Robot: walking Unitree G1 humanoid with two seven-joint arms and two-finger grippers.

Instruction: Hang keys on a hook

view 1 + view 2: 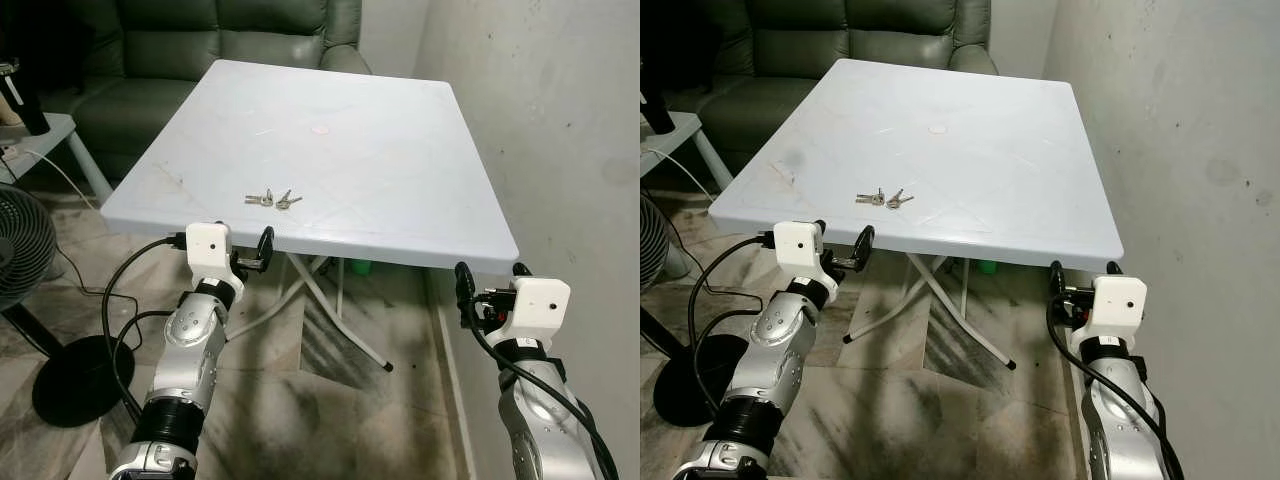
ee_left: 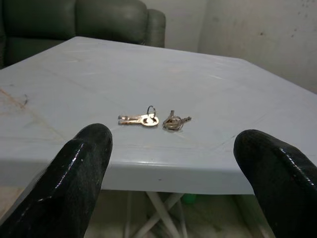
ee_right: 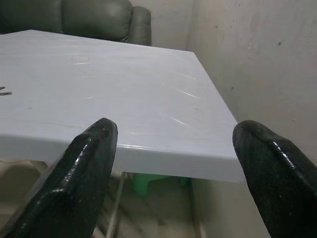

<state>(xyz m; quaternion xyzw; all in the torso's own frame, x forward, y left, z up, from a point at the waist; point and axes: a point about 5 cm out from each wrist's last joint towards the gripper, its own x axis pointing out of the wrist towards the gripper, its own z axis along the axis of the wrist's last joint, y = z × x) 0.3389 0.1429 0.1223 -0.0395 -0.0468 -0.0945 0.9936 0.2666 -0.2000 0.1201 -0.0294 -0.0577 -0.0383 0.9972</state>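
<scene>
— So where are the keys (image 2: 153, 119)?
— On the white table (image 1: 400, 160) near its front edge, just beyond the left gripper (image 2: 173, 173), fingers apart.
— Right gripper (image 3: 173, 173)?
— Also spread, seemingly in front of the table's corner.

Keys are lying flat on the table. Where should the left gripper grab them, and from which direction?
Judging by the pose, go for the upright ring on the keys: it stands proud of the white table, while the blades lie flat. Bring the open left gripper forward over the near edge, then down.
</scene>
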